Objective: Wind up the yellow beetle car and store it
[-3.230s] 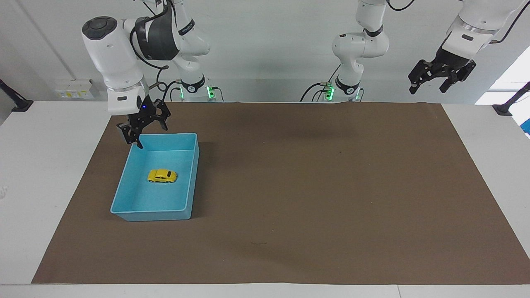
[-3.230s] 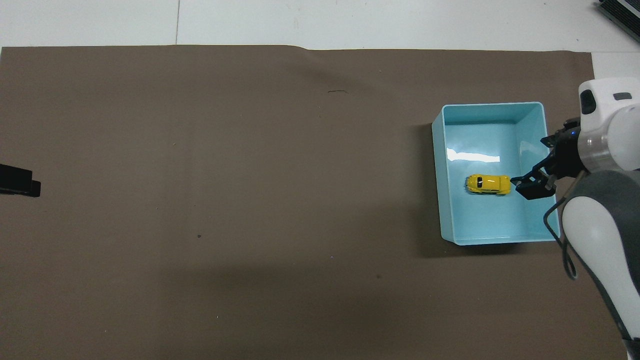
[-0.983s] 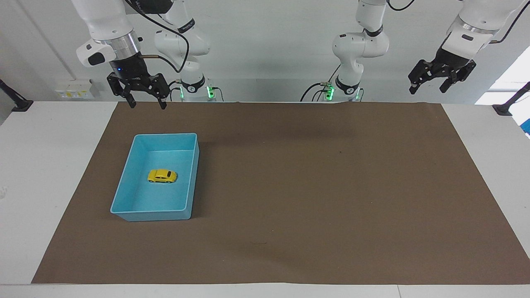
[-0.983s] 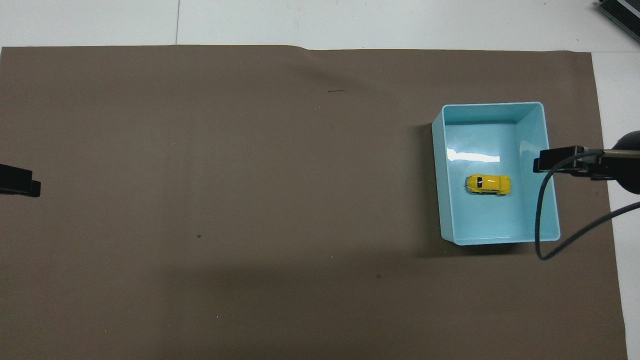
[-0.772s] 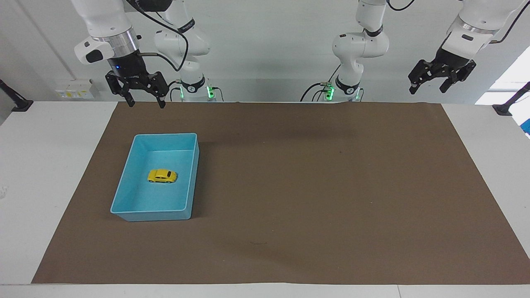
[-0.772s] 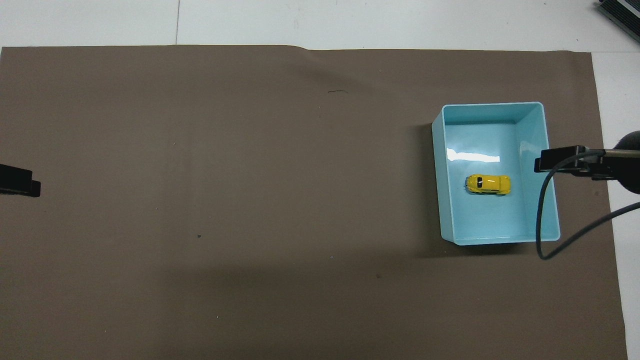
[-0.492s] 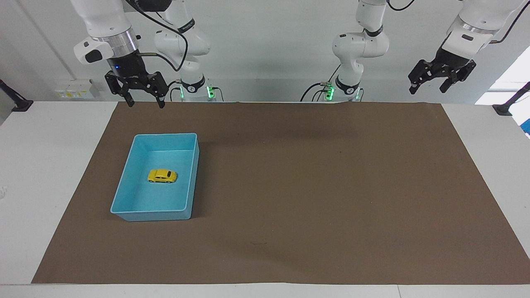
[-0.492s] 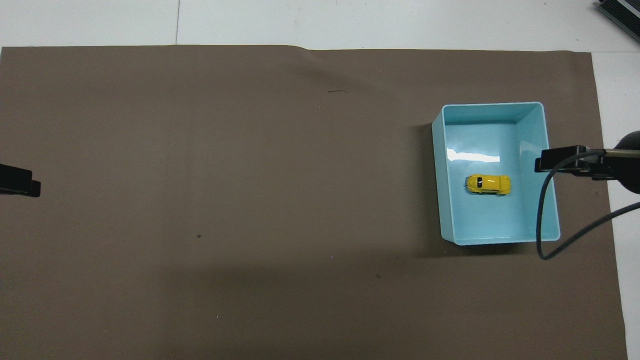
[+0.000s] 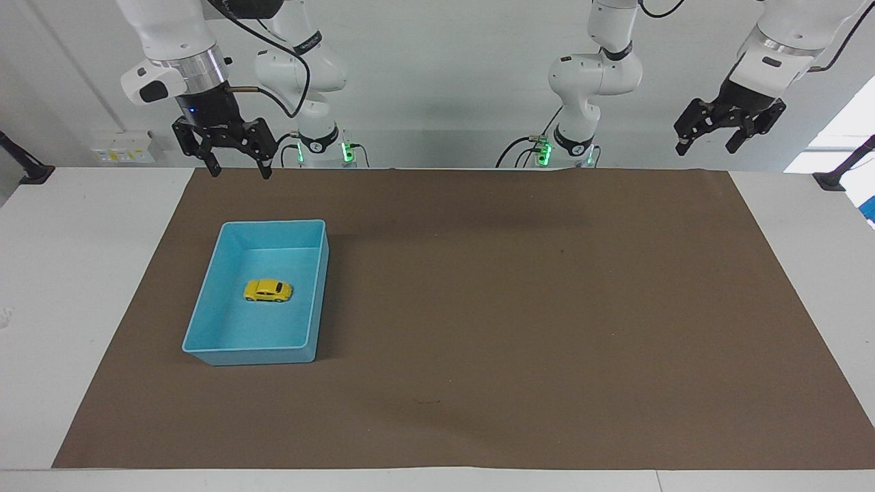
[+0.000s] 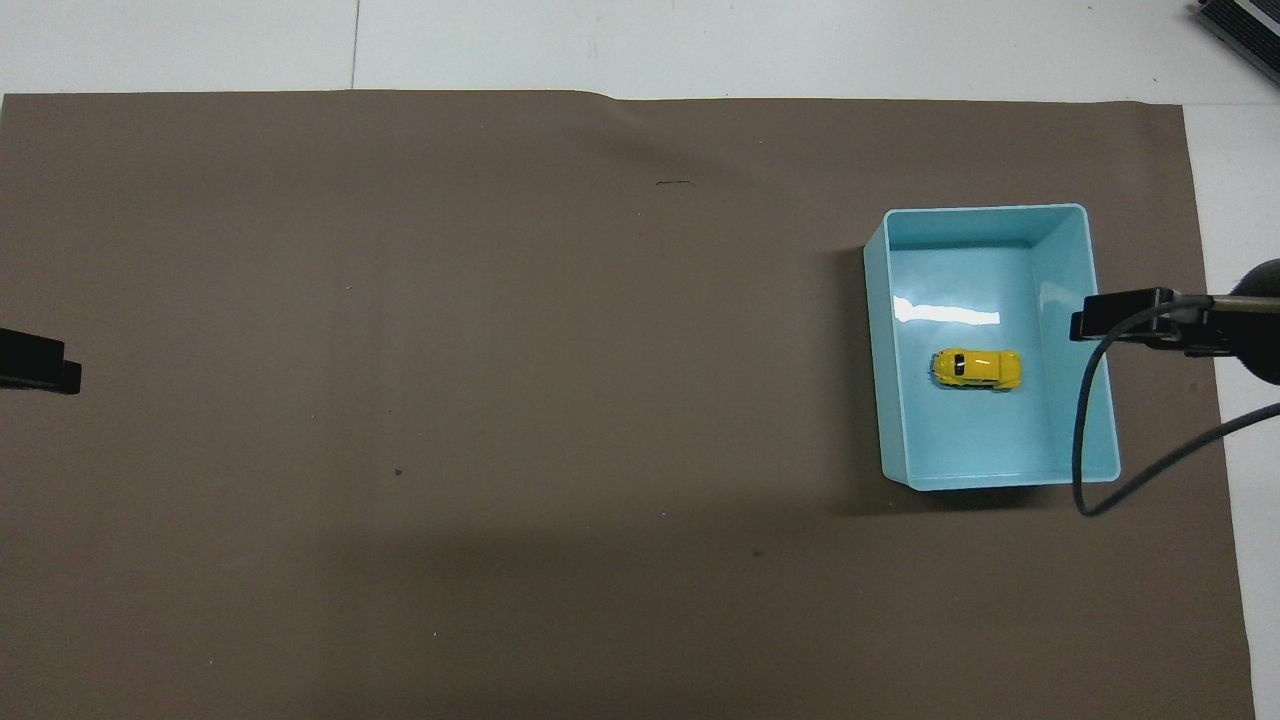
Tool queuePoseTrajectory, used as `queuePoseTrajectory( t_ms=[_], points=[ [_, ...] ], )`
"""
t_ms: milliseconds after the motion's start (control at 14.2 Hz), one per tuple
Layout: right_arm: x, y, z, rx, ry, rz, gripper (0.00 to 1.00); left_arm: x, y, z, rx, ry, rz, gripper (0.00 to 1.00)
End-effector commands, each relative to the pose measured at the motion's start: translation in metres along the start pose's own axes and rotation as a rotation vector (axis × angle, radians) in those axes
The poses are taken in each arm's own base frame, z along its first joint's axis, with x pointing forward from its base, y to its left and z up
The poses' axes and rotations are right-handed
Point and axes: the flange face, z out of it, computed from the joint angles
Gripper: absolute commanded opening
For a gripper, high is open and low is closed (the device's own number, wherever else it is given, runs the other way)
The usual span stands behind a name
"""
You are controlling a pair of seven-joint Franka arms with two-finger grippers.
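We found the yellow beetle car [image 9: 268, 290] resting on its wheels on the floor of the light blue bin [image 9: 205, 301], roughly at the middle of the bin and clear of all four walls; in the overhead view the yellow beetle car [image 10: 977, 368] lay crosswise to the long sides of the light blue bin [image 10: 878, 350]. The bin stood on the brown mat [image 9: 519, 307] toward the right arm's end of the table [image 9: 75, 273]. The right gripper [image 9: 239, 167] hung high in the air, well above the bin and the car, its two fingers spread wide and holding nothing. The left gripper [image 9: 711, 140] waited raised over the left arm's end of the table, its fingers likewise spread apart and empty. In the overhead view we saw only the dark tip of the left gripper [image 10: 40, 362] at the mat's edge.
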Motion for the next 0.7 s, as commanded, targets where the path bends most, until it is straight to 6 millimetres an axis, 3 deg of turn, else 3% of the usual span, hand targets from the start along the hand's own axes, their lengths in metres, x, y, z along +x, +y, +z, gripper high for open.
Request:
queuePoseTrajectory(
  t_ms=[0, 140, 281, 632],
  points=[
    [0.005, 0.002, 0.003, 0.007, 0.004, 0.014, 1.0, -0.005, -0.003, -0.005, -0.011, -0.005, -0.001, 1.0],
    [0.011, 0.002, 0.008, 0.004, -0.006, 0.014, 1.0, -0.005, -0.003, -0.005, -0.011, -0.005, -0.001, 1.0],
    [0.02, -0.001, -0.001, 0.013, 0.014, 0.01, 1.0, -0.005, -0.003, -0.005, -0.011, -0.005, -0.001, 1.0],
    [0.02, -0.003, -0.004, 0.017, 0.008, 0.008, 1.0, -0.005, -0.003, -0.005, -0.011, -0.005, -0.001, 1.0]
  ],
)
